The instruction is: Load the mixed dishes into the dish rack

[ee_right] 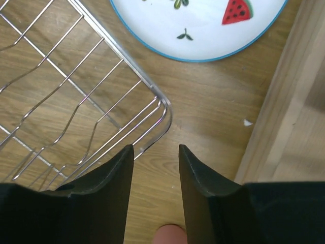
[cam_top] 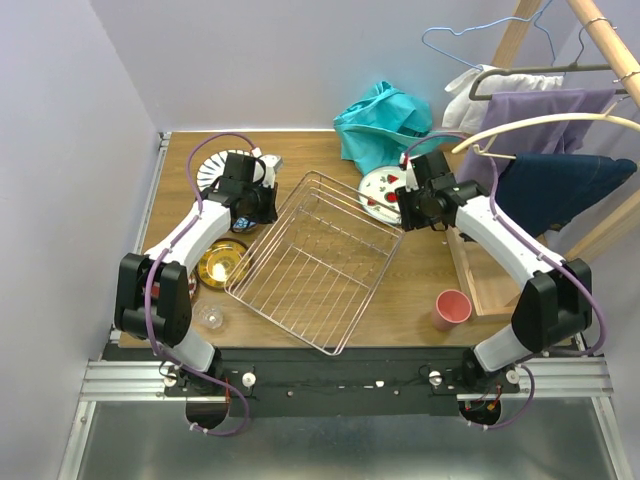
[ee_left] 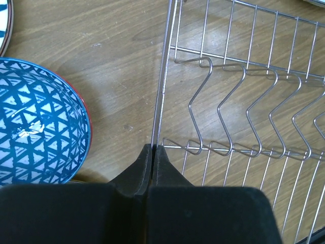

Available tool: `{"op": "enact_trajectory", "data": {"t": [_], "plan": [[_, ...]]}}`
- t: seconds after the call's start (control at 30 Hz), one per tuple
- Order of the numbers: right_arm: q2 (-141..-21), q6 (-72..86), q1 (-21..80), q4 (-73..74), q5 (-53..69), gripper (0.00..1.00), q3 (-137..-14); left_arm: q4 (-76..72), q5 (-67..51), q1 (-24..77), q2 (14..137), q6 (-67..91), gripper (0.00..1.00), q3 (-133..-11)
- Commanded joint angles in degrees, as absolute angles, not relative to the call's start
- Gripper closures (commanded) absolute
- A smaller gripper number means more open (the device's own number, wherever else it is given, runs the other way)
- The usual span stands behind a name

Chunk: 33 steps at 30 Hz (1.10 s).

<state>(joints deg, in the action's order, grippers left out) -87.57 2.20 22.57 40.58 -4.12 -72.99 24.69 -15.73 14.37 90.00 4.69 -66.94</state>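
The silver wire dish rack (cam_top: pixel 315 262) stands mid-table, turned at an angle. My left gripper (ee_left: pixel 153 147) is shut on the rim wire midway along the rack's left side. Beside it sits a blue patterned bowl (ee_left: pixel 35 122). My right gripper (ee_right: pixel 156 148) is at the rack's right corner (ee_right: pixel 163 109), its jaws apart with nothing held and the corner wire just ahead of the left fingertip. A white plate with watermelon marks (ee_right: pixel 203 25) lies beyond it. In the top view I also see a blue-striped plate (cam_top: pixel 213 165), a gold saucer (cam_top: pixel 222 262), a clear glass (cam_top: pixel 211 317) and a pink cup (cam_top: pixel 452 309).
A wooden clothes frame (cam_top: pixel 480 275) hung with garments stands at the right, its base rail (ee_right: pixel 284 101) close to my right gripper. A teal cloth (cam_top: pixel 385 125) lies at the back of the table.
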Motion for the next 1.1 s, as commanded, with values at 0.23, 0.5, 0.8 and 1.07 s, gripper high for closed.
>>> {"op": "enact_trajectory", "data": {"t": [0.23, 0.5, 0.8, 1.07], "plan": [[-97.37, 9.93, 22.94, 44.03, 2.19, 0.74, -77.59, 24.78, -15.03, 14.41, 87.02, 11.95, 1.00, -68.73], [-103.88, 9.05, 23.03, 42.72, 3.43, 0.99, -88.49, 27.95, -16.60, 14.41, 85.08, 14.06, 0.90, -68.38], [-112.58, 8.00, 23.03, 39.90, 3.34, 0.99, -96.67, 31.37, -18.54, 14.41, 87.80, 14.59, 0.59, -71.36], [-119.26, 9.58, 23.03, 37.71, 4.57, 0.99, -104.30, 32.00, -18.11, 14.41, 90.26, 12.48, 0.75, -73.38]]}}
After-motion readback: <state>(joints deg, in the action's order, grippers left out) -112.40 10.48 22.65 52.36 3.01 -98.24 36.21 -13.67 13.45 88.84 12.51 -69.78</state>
